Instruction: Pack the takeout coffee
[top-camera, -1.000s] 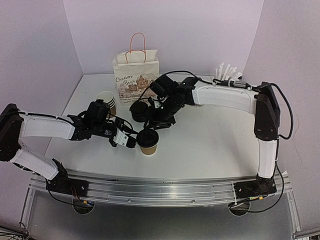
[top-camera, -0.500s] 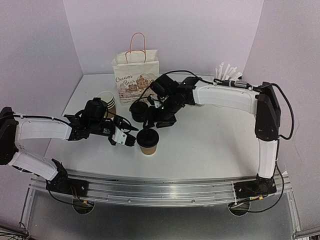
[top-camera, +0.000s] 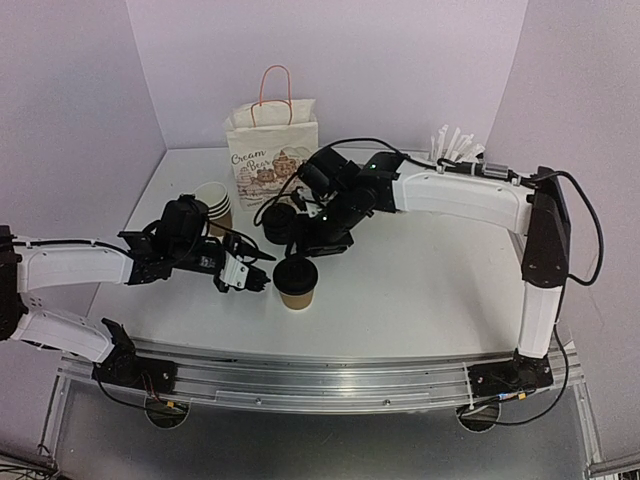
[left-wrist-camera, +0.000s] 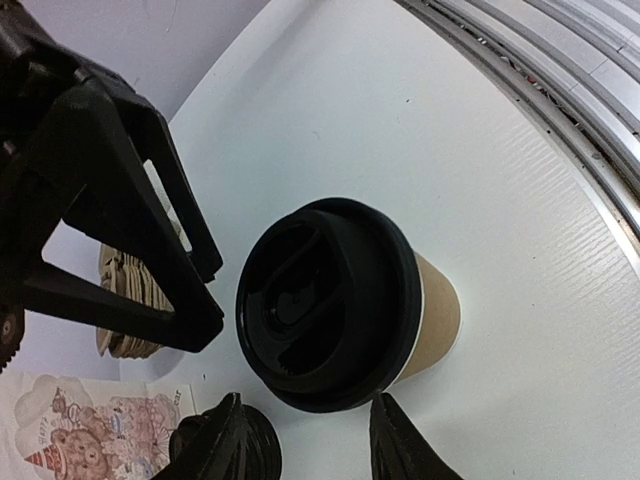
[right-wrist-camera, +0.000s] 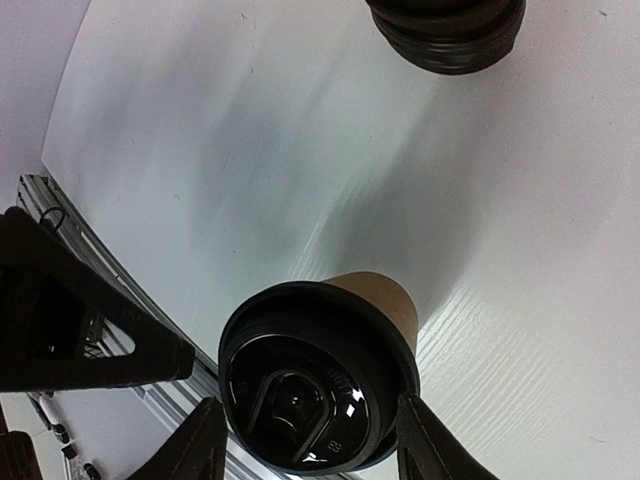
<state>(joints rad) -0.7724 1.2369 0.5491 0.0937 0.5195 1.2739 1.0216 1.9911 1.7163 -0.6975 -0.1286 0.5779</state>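
Lidded takeout coffee (top-camera: 297, 285) stands upright on white table (top-camera: 420, 290), front-centre. Left gripper (top-camera: 260, 283) is spread wide just beside it. Right gripper (top-camera: 302, 250) is spread wide just above the lid. Neither grips.

The left arm (top-camera: 85, 265) reaches low and nearly level toward the middle. The left gripper (top-camera: 260, 282) points right, fingers spread wide. The right arm (top-camera: 460, 190) stretches in from the far right, wrist tipped down. The right gripper (top-camera: 303, 247) also has its fingers apart, seemingly about as wide.
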